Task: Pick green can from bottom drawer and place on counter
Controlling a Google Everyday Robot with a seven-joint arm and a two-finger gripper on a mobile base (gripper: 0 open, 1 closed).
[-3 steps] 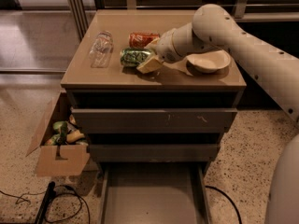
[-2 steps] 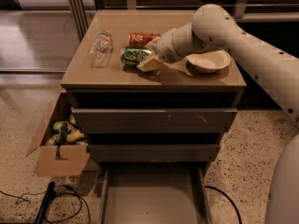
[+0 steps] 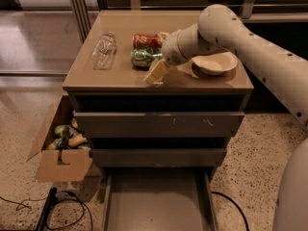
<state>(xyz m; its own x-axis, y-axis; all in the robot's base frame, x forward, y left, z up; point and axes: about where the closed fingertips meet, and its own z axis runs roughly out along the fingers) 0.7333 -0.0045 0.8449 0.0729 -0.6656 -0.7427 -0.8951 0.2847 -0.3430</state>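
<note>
1. green can (image 3: 143,57) lies on its side on the surface (image 3: 120,78), in the middle; it is out of the bottom drawer (image 3: 156,203)
2. can's long axis runs 9 to 3 o'clock, parallel to the surface's front edge; one end faces 3 o'clock toward the arm; can't tell which end is the top
3. claw (image 3: 157,72) sits just beside the can at its 5 o'clock, low over the surface and angled down toward 7 o'clock; claw opening: cannot tell; contact with the can: cannot tell
4. red can (image 3: 147,40) also on its side, same axis, just beside the green can at 12 o'clock
5. clear bottle (image 3: 104,50) lies at the can's 9 o'clock, apart from it; long axis roughly 12 to 6
6. pale bowl (image 3: 215,63) at 3 o'clock, partly behind the arm
7. bottom drawer pulled out toward 6 o'clock; the two drawers above sit further in
8. cardboard box (image 3: 60,163) on the floor at the cabinet's 9 o'clock, open
</note>
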